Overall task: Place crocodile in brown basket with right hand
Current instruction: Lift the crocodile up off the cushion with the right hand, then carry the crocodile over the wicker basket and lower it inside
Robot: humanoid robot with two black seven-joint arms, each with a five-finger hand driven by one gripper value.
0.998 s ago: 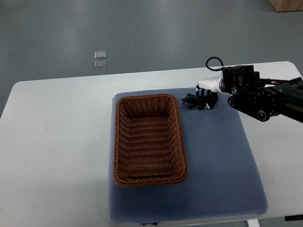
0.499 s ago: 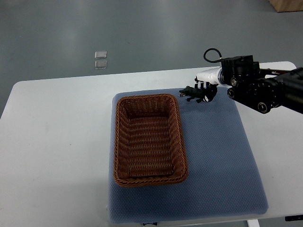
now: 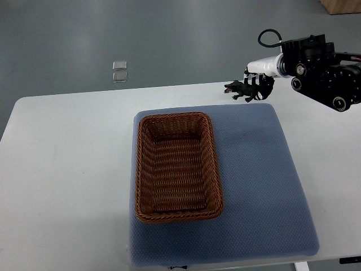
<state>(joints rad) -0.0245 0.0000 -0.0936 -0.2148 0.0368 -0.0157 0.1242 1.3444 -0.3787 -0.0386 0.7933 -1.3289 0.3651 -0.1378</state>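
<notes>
Right hand pinching the toy crocodile by its rear.
Beyond the far right corner of the brown basket, well apart; probably light, stiff, smooth: best gripped around the body.

Woven wicker brown basket on rough blue cloth mat, smooth white table

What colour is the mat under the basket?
The mat is blue-grey; the top view shows it.

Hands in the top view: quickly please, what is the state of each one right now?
Right hand: closed, holding the crocodile.
Left hand: not in view, so its state cannot be told.
</notes>
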